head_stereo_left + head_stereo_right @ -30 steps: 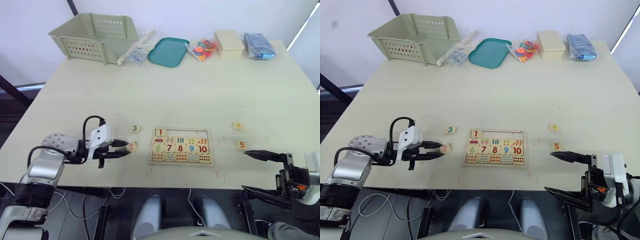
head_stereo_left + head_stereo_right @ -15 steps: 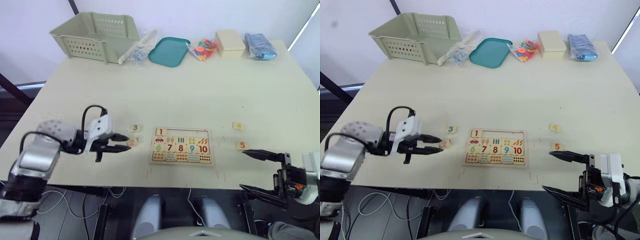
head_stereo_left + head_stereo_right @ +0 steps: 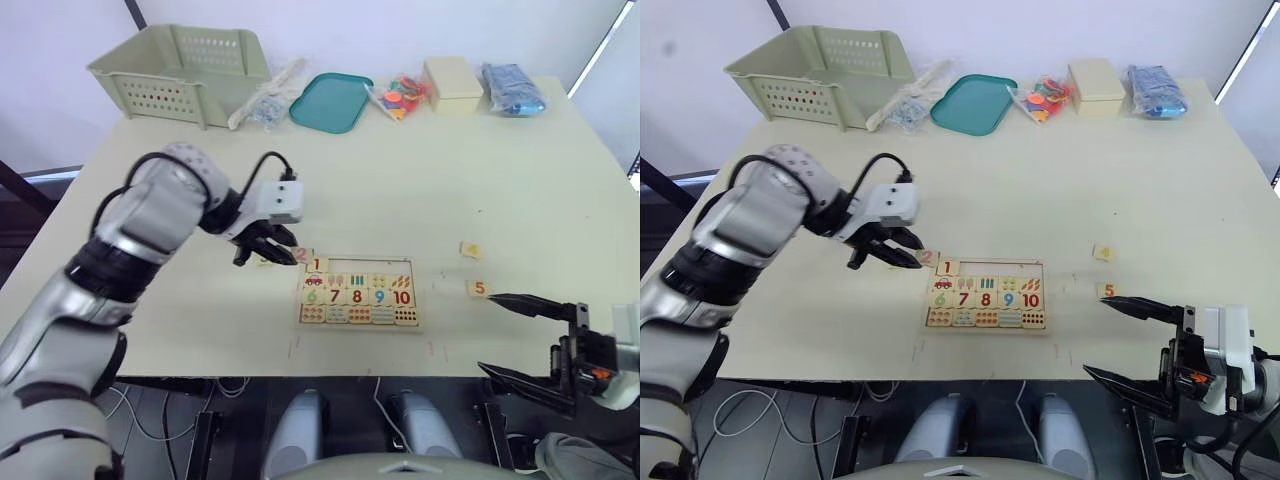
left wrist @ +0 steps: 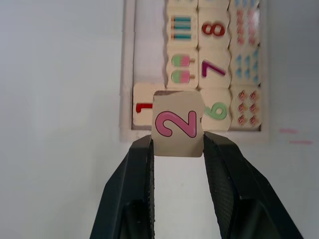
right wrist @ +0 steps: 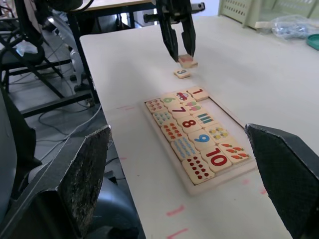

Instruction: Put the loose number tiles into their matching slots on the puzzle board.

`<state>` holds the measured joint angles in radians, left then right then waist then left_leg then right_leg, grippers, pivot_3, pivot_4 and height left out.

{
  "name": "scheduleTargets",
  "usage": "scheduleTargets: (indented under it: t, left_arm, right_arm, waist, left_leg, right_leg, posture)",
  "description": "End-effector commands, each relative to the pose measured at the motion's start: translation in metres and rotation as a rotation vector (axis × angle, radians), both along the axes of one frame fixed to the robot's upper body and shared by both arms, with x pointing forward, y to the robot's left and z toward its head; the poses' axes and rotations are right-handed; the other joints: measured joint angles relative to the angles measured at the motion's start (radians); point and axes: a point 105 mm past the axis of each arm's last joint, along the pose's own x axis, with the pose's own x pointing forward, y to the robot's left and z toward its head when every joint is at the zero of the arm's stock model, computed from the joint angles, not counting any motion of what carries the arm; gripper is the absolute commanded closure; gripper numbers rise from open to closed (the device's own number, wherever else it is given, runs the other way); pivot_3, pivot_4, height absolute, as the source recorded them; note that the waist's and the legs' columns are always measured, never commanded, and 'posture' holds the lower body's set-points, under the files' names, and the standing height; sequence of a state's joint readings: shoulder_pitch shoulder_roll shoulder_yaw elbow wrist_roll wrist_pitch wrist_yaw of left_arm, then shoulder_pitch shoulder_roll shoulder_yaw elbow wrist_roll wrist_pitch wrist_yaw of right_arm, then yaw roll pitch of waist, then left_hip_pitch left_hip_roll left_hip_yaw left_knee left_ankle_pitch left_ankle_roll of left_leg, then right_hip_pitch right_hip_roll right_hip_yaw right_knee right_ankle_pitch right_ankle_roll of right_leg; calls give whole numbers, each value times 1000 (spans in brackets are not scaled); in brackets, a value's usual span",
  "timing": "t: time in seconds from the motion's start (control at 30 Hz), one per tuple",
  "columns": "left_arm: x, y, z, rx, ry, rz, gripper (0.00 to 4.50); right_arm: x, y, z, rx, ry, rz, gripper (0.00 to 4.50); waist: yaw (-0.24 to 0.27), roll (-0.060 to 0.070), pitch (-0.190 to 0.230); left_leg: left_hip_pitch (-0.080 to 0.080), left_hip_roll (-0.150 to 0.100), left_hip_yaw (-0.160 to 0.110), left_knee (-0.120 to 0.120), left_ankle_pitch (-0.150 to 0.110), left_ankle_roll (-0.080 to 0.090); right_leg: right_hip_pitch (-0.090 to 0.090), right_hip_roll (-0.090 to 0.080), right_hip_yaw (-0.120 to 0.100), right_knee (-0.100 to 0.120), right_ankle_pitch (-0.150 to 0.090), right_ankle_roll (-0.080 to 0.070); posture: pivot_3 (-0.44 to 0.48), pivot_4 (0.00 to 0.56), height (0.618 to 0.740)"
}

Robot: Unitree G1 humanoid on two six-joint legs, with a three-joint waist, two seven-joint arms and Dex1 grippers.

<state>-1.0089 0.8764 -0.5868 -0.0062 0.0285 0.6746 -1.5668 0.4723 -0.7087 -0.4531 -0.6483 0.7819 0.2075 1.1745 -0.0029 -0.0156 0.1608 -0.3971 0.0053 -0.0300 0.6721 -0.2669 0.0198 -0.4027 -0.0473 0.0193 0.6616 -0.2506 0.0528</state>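
My left gripper is shut on the pink number 2 tile and holds it just above the table at the top left corner of the puzzle board. Tile 1 sits in the first slot; the other slots of the top row are bare. Tile 3 lies on the table under the left gripper. To the right of the board lie tile 4 and tile 5. Near the table's front right edge my right gripper stands open and holds nothing.
Along the far edge stand a green basket, a clear bag, a teal tray, a bag of colourful pieces, a cream box and a blue packet.
My left gripper has closed on tile 2, lifted it off the table and carried it right to the board's top left corner. The right gripper has stayed put.
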Motion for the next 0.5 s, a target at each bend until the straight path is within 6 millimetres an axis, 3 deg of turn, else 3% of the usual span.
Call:
scheduleTargets:
  t: [0.03,0.5]
  left_arm:
    - [6,-12,3,50,12,28,3525]
    - [13,-42,-14,115,30,13,3525]
  right_arm:
    - [-2,0,12,-10,-62,0,0]
    - [-2,1,12,-9,-74,-15,0]
  waist:
    - [-1,-1,0]
    - [-7,0,1]
  left_leg:
    - [0,0,-1,0,0,0]
    - [0,0,-4,0,0,0]
  right_leg:
    - [0,0,0,0,0,0]
    - [0,0,0,1,0,0]
  posture:
    - [0,150,740]
    - [0,150,740]
